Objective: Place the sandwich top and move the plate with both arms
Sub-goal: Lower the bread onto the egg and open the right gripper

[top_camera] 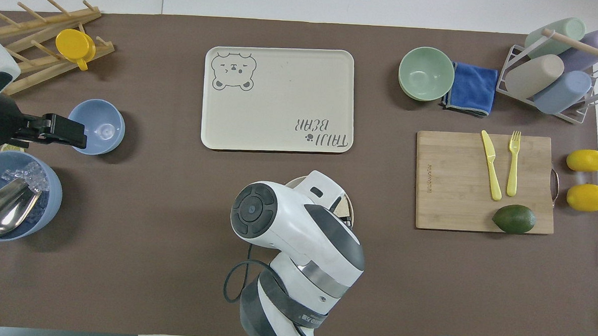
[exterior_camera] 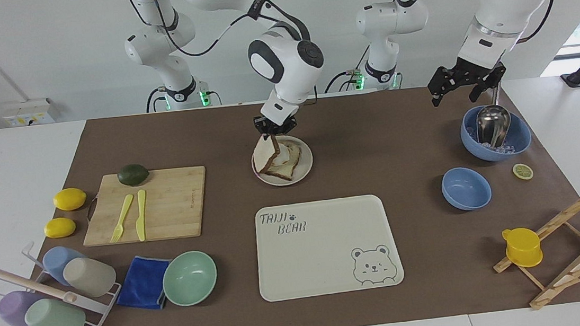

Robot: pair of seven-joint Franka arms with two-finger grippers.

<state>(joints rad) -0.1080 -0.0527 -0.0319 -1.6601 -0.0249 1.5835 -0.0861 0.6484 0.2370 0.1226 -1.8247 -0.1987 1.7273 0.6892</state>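
The right gripper (exterior_camera: 274, 128) is over the plate (exterior_camera: 305, 171), jaws clamped on the upper edge of the sandwich top (exterior_camera: 266, 155). The slice hangs tilted, its lower edge down on or just above the other bread slice (exterior_camera: 290, 164) that lies on the plate; I cannot tell if they touch. The tilted slice hides most of what is on that lower bread. In the overhead view the right arm covers nearly all of this, only a part of the plate rim (top_camera: 349, 210) shows beside the wrist.

The plate stands on the counter (exterior_camera: 372, 134) about mid-way between both arms' ends, nearer to the robots than the bear tray (exterior_camera: 325, 250).

The left gripper (exterior_camera: 466, 85) waits in the air by the smaller blue bowl, at the left arm's end of the counter. Its jaws are apart, nothing between them.

The big blue bowl w/ ice and a metal scoop, and a lemon slice (exterior_camera: 523, 171) lie near it. Toward the right arm's end is the cutting board (exterior_camera: 171, 203) w/ yellow fork (exterior_camera: 122, 217), yellow knife (exterior_camera: 140, 214) and an avocado (exterior_camera: 133, 174) on it; two lemons (exterior_camera: 69, 198) are beside the board. The mint bowl (exterior_camera: 189, 278) is just beside a blue cloth (exterior_camera: 143, 282).
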